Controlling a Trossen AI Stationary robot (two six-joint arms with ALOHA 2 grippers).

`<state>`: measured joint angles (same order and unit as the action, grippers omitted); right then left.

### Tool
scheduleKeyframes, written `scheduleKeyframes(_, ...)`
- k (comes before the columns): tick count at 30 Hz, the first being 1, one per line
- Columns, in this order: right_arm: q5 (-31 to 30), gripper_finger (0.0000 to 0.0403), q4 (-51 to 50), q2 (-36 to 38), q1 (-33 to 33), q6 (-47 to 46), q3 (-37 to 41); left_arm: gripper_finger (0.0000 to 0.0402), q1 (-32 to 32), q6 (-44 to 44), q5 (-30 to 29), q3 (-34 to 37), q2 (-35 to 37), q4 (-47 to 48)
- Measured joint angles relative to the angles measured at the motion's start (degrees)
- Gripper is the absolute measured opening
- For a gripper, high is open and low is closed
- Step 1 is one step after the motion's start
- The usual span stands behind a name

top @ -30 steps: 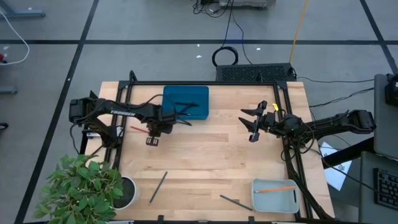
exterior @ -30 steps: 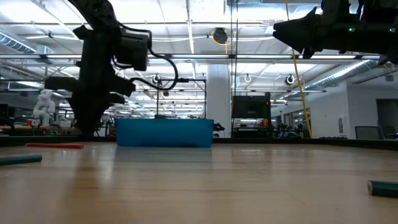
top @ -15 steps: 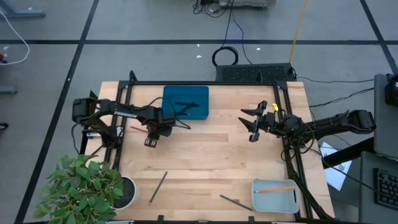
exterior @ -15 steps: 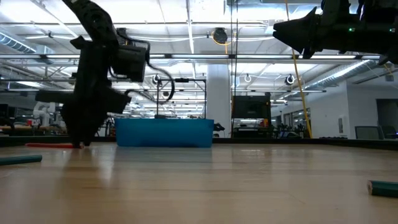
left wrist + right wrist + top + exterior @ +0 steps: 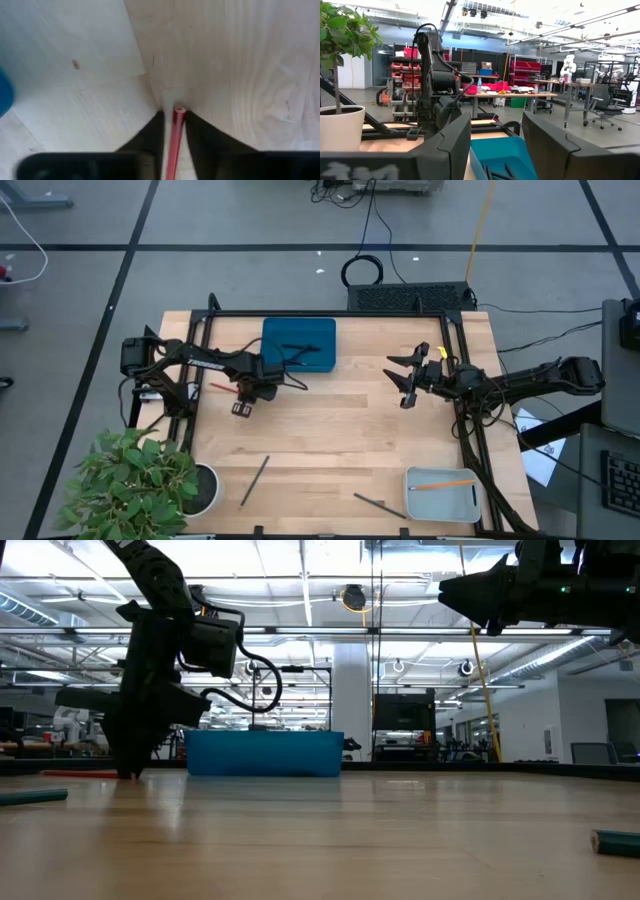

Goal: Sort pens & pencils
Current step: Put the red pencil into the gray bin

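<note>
Lowered since before, left fingers [image 5: 174, 131] straddle the red pencil [image 5: 175, 140] beside the blue tray [image 5: 299, 344].

Both arms are dark, nearly black, built of slim jointed segments. The left arm carries pale lettering along its forearm link and a looping black cable behind the wrist. Its left tool [image 5: 243, 407] ends in two tapered black fingers. The right tool [image 5: 407, 383] has a small yellow tag near the wrist.
</note>
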<state>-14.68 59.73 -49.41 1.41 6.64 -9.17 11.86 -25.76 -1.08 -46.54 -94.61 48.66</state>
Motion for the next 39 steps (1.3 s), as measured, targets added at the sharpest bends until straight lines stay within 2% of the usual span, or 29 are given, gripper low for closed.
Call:
scheduleKeyframes(2, 0.0, 0.0167, 0.0, 0.0, 0.0, 0.0, 0.0, 0.0027, 0.0, -0.5, 0.3, 0.0, 0.0, -0.1)
scheduleKeyframes(4, 0.0, 0.0167, 0.0, 0.0, 0.0, 0.0, 0.0, 0.0015, 0.2, -0.7, 0.3, 0.0, 0.0, 0.1)
scheduleKeyframes(19, 0.0, 0.0167, 0.0, 0.0, 0.0, 0.0, 0.0, 0.0007, 0.4, 3.4, 1.1, 0.3, 2.1, -1.5)
scheduleKeyframes(25, 0.0, 0.0167, 0.0, 0.0, 0.0, 0.0, 0.0, 0.0003, -0.4, 5.1, 3.8, 0.4, 4.7, -3.9)
scheduleKeyframes(34, 0.0, 0.0167, 0.0, 0.0, 0.0, 0.0, 0.0, 0.0003, -1.9, 5.4, 4.5, 0.4, 5.2, -5.8)
scheduleKeyframes(39, 0.0, 0.0167, 0.2, 0.0, 0.0, 0.2, 0.0, 0.0003, -2.4, 5.1, 4.5, -2.6, 5.3, -7.6)
